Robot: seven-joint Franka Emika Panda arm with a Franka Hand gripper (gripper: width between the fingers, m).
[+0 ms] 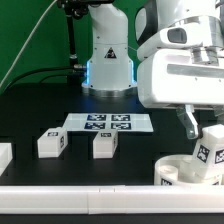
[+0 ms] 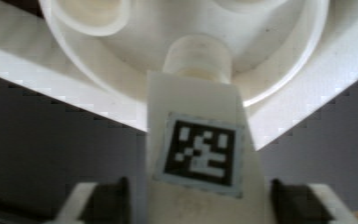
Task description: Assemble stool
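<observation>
**A:** Where is the stool at this moment?

**B:** In the exterior view, the round white plastic disc seat (image 1: 183, 172) lies by the bench edge nearest the camera, toward the corner on the exterior view's right. A short blocky white plastic leg (image 1: 211, 148) with a black-and-white square tag stands tilted on it, under the white two-finger gripper (image 1: 200, 126).

**A:** Is the pincer clamped on it?

**B:** I cannot tell. The wrist view shows its fingers (image 2: 105, 200) on either side of the leg (image 2: 202, 140) with thin dark gaps between, and any contact is out of frame. The exterior view shows only one dark fingertip, just beside the leg's top.

**A:** What does the wrist view add?

**B:** The leg's far end meets a rounded socket in the seat (image 2: 105, 30). The exterior view does not show that joint.

**A:** And what shows in the exterior view alone?

**B:** Two spare legs lie apart mid-bench, one (image 1: 52, 143) nearer the exterior view's left than the other (image 1: 103, 144). The flat white marker board (image 1: 110, 123) lies just behind them. A plain white block (image 1: 4, 155) sits at the edge on the exterior view's left.
</observation>
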